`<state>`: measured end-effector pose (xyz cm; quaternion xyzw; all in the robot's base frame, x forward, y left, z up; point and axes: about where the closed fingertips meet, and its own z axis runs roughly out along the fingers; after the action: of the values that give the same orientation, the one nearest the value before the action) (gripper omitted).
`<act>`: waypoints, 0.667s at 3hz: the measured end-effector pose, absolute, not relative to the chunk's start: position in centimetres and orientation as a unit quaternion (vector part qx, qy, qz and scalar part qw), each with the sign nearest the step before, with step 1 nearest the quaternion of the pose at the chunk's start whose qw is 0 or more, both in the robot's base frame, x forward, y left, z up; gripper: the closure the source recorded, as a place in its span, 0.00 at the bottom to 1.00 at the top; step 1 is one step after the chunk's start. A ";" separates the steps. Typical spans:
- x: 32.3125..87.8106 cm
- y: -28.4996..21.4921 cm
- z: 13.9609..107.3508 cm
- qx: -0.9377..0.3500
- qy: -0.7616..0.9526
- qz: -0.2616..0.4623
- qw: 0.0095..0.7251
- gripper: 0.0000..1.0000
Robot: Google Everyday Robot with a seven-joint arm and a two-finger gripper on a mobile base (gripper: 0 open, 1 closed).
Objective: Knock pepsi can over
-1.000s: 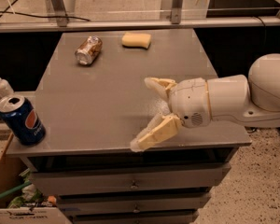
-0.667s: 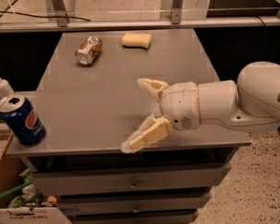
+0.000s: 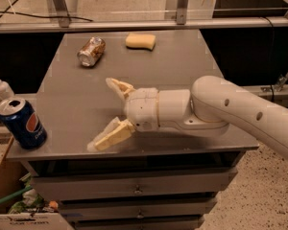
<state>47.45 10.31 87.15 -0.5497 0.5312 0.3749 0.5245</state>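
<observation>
The pepsi can (image 3: 22, 123) is dark blue with a red-white-blue logo and a silver top. It stands upright at the front left corner of the grey table (image 3: 182, 66). My gripper (image 3: 103, 114) hovers over the table's front middle, to the right of the can, with a clear gap between them. Its two cream fingers (image 3: 110, 135) are spread wide and point left toward the can. Nothing is between them.
A brownish-gold and silver can (image 3: 91, 51) lies on its side at the back left. A yellow sponge (image 3: 140, 40) lies at the back middle. A white pump bottle (image 3: 0, 86) stands off the table's left edge. Drawers (image 3: 134, 188) sit below the table front.
My gripper and arm have moved left across the front of the table, closer to the pepsi can. The can has not moved.
</observation>
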 end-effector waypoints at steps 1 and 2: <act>47.6 14.3 87.0 -0.549 0.504 0.400 0.534 0.00; 46.6 18.0 87.3 -0.544 0.487 0.431 0.531 0.00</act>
<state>46.62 17.98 87.26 -0.5443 0.4866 0.4306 0.5306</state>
